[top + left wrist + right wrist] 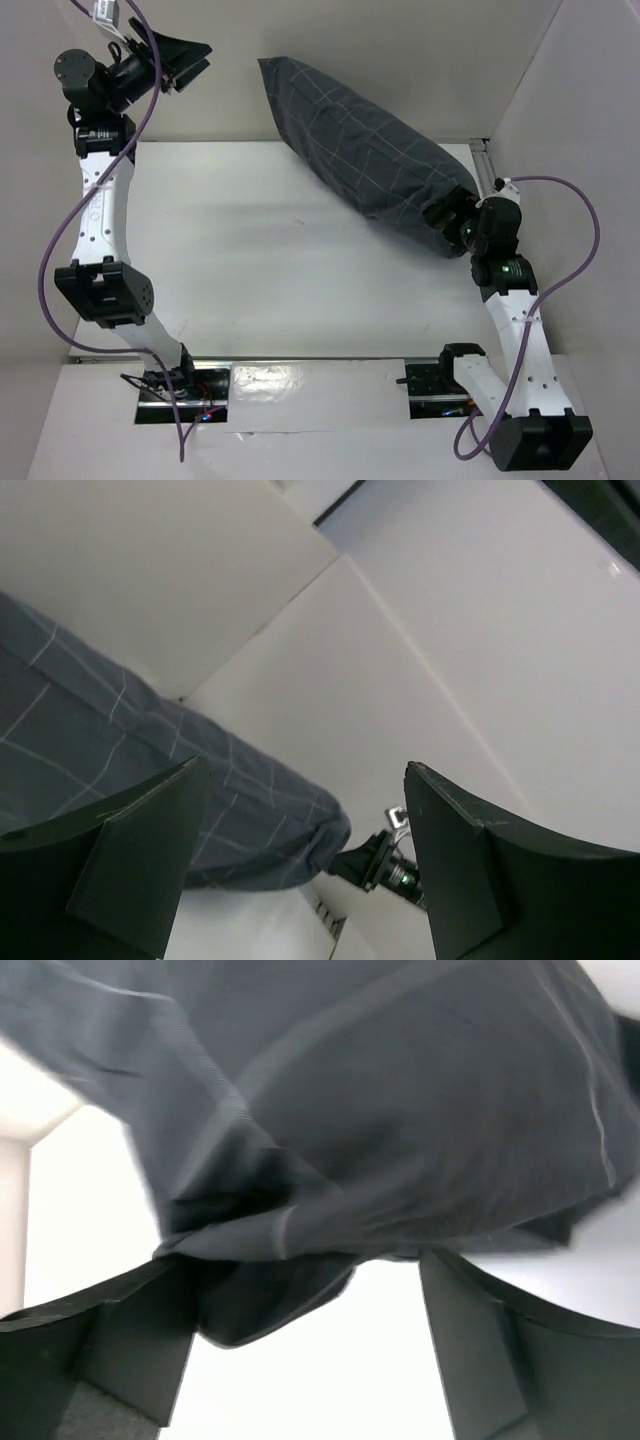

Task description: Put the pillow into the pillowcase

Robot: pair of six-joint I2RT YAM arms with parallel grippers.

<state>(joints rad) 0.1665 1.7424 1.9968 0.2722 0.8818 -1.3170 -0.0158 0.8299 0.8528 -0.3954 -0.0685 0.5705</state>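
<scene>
Pillowcase (365,140) by the far right corner looks stuffed, soft, light; probably best pinched at a bunched hem; right claw (303,1257) spread around its end; left claw (305,763) released.

white table top (300,270), matte, evenly lit. plain white back wall (420,50), left panel (30,200) and right panel (580,110) enclose it. metal rail (483,160) at far right corner. glossy near strip (300,385) shows glare.

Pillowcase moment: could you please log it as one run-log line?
dark grey grid-lined cloth pillowcase: plump, no white showing | right gripper: open at its right end | left gripper: open, empty
</scene>
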